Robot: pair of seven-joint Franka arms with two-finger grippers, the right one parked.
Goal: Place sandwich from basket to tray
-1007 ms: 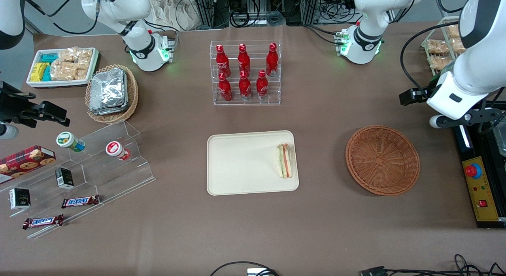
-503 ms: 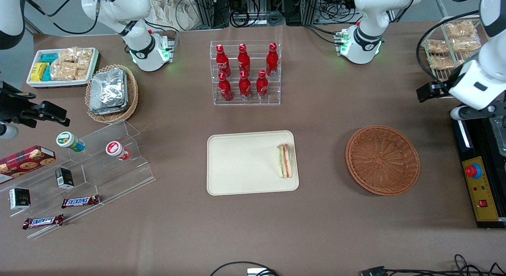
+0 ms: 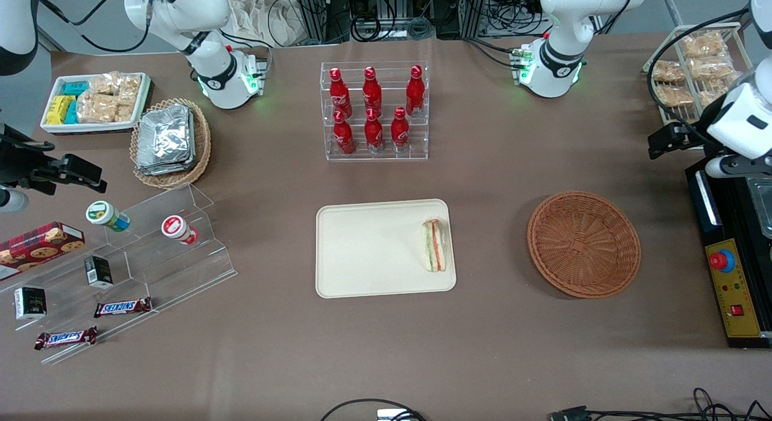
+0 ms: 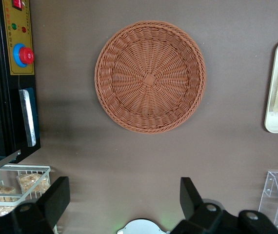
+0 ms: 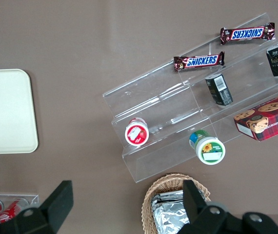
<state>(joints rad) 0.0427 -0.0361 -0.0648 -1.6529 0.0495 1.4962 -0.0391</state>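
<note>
Even overhead light falls across the brown table (image 3: pixel 494 186). The basket (image 4: pixel 149 76), below the wide-spread gripper (image 4: pixel 124 200), casts a soft shadow. The foil packets (image 3: pixel 166 137) glint, and the arm is slightly blurred near the gripper.

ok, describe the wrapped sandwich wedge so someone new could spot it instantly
Find the flat cream-beige rectangular tray mid-table, nearer the front camera than the clear rack of red bottles. The clear-wrapped triangular sandwich lies on it, at the edge toward the empty reddish-brown wicker basket. Nothing else sits on the tray. The open left gripper hangs above the table beside the basket.
</note>
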